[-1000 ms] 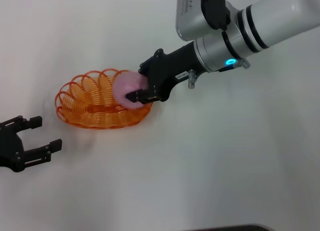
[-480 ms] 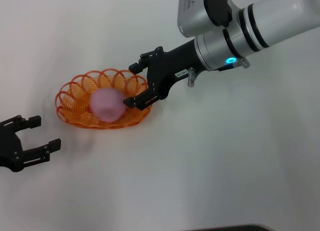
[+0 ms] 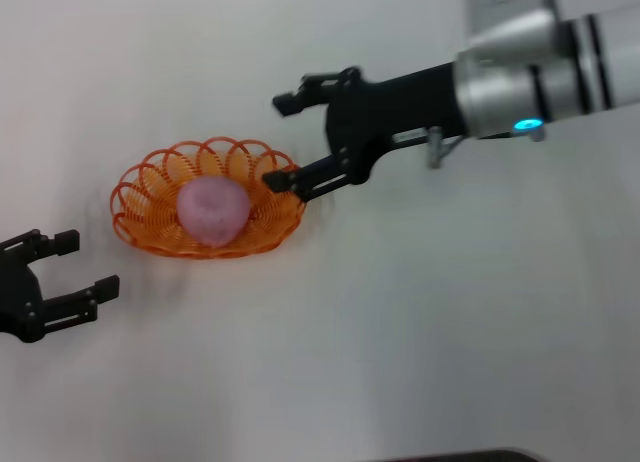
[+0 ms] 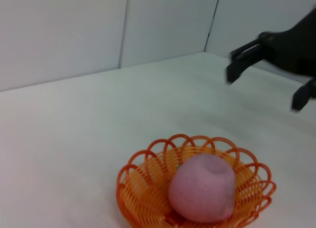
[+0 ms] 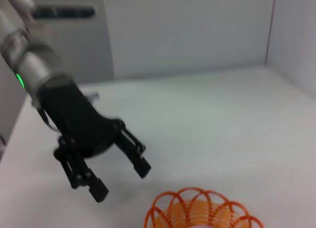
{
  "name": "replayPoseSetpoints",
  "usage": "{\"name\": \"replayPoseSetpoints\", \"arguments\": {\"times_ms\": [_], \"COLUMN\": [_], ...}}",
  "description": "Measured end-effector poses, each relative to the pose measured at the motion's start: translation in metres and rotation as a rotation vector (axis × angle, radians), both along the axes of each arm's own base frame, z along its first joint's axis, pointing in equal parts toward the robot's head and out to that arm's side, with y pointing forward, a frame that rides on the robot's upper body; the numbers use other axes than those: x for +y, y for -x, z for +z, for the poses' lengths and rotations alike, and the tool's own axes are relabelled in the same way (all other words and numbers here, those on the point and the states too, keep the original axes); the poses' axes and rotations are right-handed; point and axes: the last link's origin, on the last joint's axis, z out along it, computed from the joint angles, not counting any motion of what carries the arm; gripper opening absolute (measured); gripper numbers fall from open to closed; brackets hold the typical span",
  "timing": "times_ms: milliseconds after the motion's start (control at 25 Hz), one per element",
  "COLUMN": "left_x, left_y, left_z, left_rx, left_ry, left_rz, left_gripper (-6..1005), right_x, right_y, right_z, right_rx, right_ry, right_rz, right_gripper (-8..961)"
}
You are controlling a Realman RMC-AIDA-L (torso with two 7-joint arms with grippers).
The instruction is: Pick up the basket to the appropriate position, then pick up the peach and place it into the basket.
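Note:
The oval orange wire basket (image 3: 140,187) sits on the white table at the left. The pink peach (image 3: 212,210) lies inside it, in the middle. My right gripper (image 3: 280,142) is open and empty, just beyond the basket's right rim, with one finger close to the rim. My left gripper (image 3: 88,264) is open and empty at the lower left, apart from the basket. The left wrist view shows the peach (image 4: 202,187) in the basket (image 4: 133,173) and the right gripper (image 4: 264,87) behind. The right wrist view shows the basket's rim (image 5: 163,208) and the left gripper (image 5: 122,182).
The white table (image 3: 420,312) stretches to the right and front of the basket. Grey walls (image 4: 74,35) stand behind the table in the wrist views. A dark edge (image 3: 450,456) shows at the bottom of the head view.
The right gripper held the peach over the basket, then opened. The peach now lies in the basket. The right gripper has moved up. The left gripper has not moved.

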Motion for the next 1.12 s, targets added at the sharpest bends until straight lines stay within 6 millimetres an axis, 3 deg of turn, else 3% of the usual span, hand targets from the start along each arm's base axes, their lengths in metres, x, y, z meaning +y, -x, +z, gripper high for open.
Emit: {"name": "replayPoseSetpoints", "arguments": {"times_ms": [240,520,840,1120], "left_x": [-0.003,-0.005,-0.004,-0.007], "left_y": [0.002,0.004,0.003,0.004], "left_z": [0.011,0.015,0.015,0.013], "left_rx": [-0.024,-0.031,-0.033,-0.032], "left_ry": [-0.027,-0.041,-0.039,-0.034], "left_rz": [0.008,0.015,0.013,0.013], "left_gripper": [810,810,810,810], "right_x": [-0.026,-0.056,-0.078,-0.108], "right_y": [-0.038,-0.093,-0.123,-0.142], "right_z": [0.039,0.062,0.066,0.041], "right_rx": [0.096,0.158,0.18,0.198], "right_ry": [-0.082,-0.156,-0.184,-0.154], "right_rz": [-0.041,-0.145,-0.17,-0.143], "right_gripper": [958,955,954,953]}}
